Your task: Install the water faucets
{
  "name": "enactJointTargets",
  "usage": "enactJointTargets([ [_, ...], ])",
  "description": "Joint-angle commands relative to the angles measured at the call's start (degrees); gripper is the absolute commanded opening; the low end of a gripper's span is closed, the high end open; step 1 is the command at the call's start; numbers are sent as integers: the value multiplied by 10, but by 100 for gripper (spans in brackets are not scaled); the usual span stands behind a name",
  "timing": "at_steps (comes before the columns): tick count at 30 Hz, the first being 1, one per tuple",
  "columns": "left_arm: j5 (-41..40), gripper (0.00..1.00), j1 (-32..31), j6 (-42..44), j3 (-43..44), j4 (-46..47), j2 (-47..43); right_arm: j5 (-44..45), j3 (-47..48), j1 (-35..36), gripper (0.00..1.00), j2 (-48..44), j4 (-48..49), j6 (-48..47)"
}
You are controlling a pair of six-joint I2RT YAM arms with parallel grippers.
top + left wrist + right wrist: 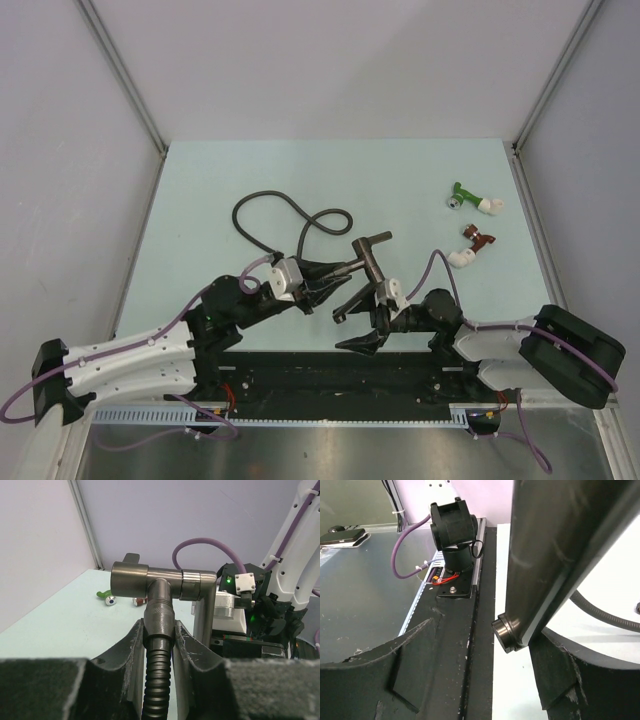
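Right gripper [342, 330]: jaws spread wide. The faucet's long arm passes between them close to one finger and is not pinched.
Left gripper [160, 630]: clenched on the end collar of the flexible hose [157, 680], just below the T-body.
Faucet [165, 580]: mid-table between both grippers, apparently raised.
Handling: probably rigid, smooth and weighty, so likely to twist. Grip the short body, not the limp hose.
Beyond: the green fitting [465, 196] and dark-red fitting [480, 238] lie close together.

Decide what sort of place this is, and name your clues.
Probably a robotics lab test cell: a pale green table walled by plain white panels, a left arm and right arm bolted at its edge, a faucet but no sink.
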Motion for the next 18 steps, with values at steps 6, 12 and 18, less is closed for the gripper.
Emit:
enactJointTargets([
  [6,9,0,6,-33,24,84,-24,-19,19,-3,74,-20,138,29],
  [12,-26,0,11,-2,21,63,-22,-50,24,9,70,-63,138,66],
  [18,-76,0,18,22,17,49,-11,-77,38,21,70,-116,127,104],
])
